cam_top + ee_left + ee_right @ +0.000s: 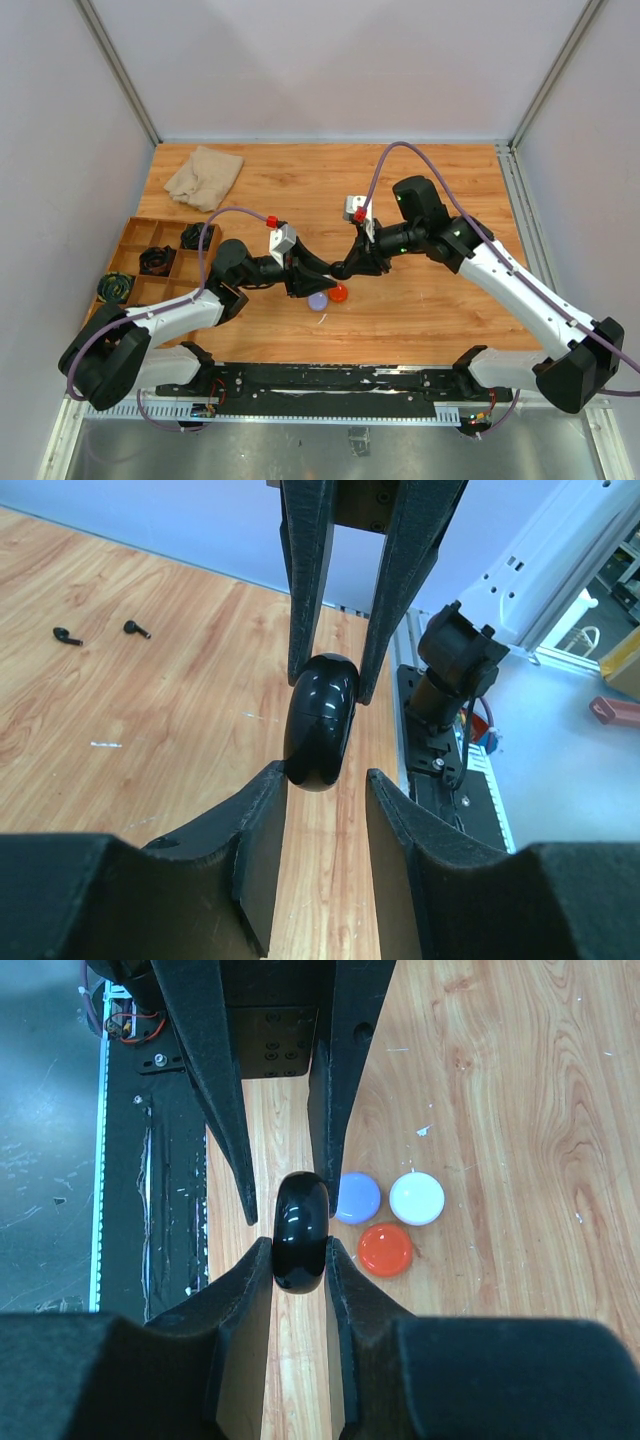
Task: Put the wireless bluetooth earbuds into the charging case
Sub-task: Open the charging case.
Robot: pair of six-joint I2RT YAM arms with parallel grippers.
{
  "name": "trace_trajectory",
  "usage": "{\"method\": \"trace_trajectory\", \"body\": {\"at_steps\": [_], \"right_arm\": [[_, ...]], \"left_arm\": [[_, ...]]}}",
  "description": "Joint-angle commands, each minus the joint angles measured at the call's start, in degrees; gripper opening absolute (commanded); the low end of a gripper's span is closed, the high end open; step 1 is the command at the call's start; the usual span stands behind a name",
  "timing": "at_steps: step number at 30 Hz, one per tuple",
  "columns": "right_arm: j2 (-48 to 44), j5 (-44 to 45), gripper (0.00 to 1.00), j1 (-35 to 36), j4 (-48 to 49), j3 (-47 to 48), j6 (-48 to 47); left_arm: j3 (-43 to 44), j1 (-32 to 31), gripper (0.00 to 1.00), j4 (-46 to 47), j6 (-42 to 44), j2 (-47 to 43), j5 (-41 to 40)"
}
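My right gripper is shut on a black round charging case, held on edge above the table. My left gripper is open, its tips just at the case, one each side. The two grippers meet tip to tip at the table's middle, left and right. Two tiny black earbuds lie on the wood in the left wrist view. Lilac, white and red round pucks lie on the table under the grippers.
A beige cloth lies at the back left. A wooden compartment tray with coiled cables stands at the left edge. The black base rail runs along the near edge.
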Motion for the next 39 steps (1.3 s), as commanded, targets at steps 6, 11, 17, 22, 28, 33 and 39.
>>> {"method": "trace_trajectory", "body": {"at_steps": [6, 11, 17, 22, 28, 33, 39], "right_arm": [[1.41, 2.19, 0.05, 2.81, -1.50, 3.25, -1.46], [1.51, 2.96, 0.05, 3.11, -1.59, 3.61, -1.55], [1.59, 3.08, 0.07, 3.31, -1.59, 3.75, -1.68], [1.30, 3.82, 0.22, 3.36, -1.36, 3.70, -1.64], [-0.60, 7.78, 0.55, 4.09, 2.50, 2.29, 0.19], [-3.45, 10.49, 0.65, 5.33, 8.94, -0.81, 2.47], [-4.24, 13.64, 0.74, 7.46, 13.19, -3.23, 3.18]], "left_arm": [[1.73, 0.26, 0.42, 2.36, -0.27, -0.24, 1.56], [1.74, 0.26, 0.40, 2.23, -0.29, -0.06, 1.82], [1.65, 0.26, 0.17, 2.23, -0.26, -0.20, 1.81], [0.62, 0.26, 0.00, 3.15, -0.39, -0.74, 0.09], [-2.99, 0.26, 0.00, 6.27, -0.43, -2.72, -6.78], [-6.05, 0.26, 0.00, 9.75, 0.00, -4.82, -10.88], [-8.71, 0.26, 0.00, 14.48, 0.35, -6.70, -12.36]]}}
